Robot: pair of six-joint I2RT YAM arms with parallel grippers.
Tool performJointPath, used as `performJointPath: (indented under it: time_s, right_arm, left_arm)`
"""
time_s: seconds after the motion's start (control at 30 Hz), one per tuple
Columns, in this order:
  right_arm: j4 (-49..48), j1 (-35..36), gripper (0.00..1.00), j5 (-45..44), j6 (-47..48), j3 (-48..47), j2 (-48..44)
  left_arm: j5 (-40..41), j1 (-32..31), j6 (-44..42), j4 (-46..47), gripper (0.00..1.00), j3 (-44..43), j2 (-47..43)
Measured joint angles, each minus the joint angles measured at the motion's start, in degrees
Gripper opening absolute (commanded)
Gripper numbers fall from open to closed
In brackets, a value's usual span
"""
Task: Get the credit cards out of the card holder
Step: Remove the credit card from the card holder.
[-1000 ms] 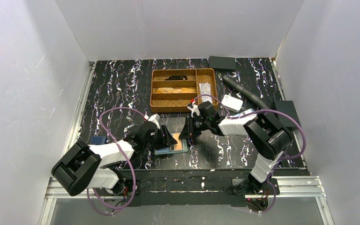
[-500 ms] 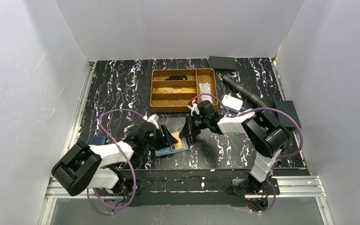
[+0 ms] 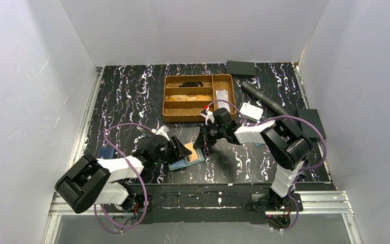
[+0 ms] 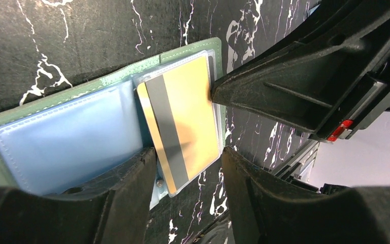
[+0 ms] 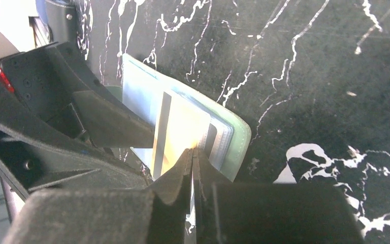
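The teal-green card holder (image 4: 40, 109) lies open on the mat near the front edge (image 3: 180, 164). An orange-gold card (image 4: 193, 112) with a grey stripe lies askew over its right pocket and pokes past the holder's edge. The other pocket looks pale blue; I cannot make out a dark blue card. My left gripper (image 4: 189, 152) is open, with one finger resting on the holder's blue panel. My right gripper (image 5: 193, 150) is shut, its tips pinched on the long edge of the orange-gold card (image 5: 183, 127). The two grippers face each other over the holder (image 3: 203, 144).
A wooden compartment tray (image 3: 199, 96) stands behind the grippers. A white box (image 3: 251, 111) and a black tube (image 3: 264, 99) lie to the right. A blue holder (image 3: 106, 152) sits by the left arm. Black boxes rest at the back (image 3: 240, 67) and right (image 3: 310, 119).
My left gripper has turned a little in place, and the holder has turned slightly with it. My right gripper has stayed at the card's edge.
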State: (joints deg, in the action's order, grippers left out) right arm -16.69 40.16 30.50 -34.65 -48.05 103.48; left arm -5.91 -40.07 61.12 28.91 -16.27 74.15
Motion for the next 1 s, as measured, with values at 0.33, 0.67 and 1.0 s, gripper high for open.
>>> performJointPath:
  time_s: [0.33,0.67,1.0]
  right_arm:
    - [3.5,0.0,0.02,0.7,5.6,-2.6,0.8]
    - [4.9,0.0,0.04,3.3,9.8,-5.5,2.8]
    - [4.9,-1.3,0.27,7.6,14.3,-3.5,0.9]
  left_arm:
    - [0.9,0.0,4.2,1.2,0.49,0.5,0.8]
    - [2.4,0.0,8.2,2.5,0.47,1.7,0.3]
    - [3.0,0.1,9.0,3.2,0.43,2.5,0.3]
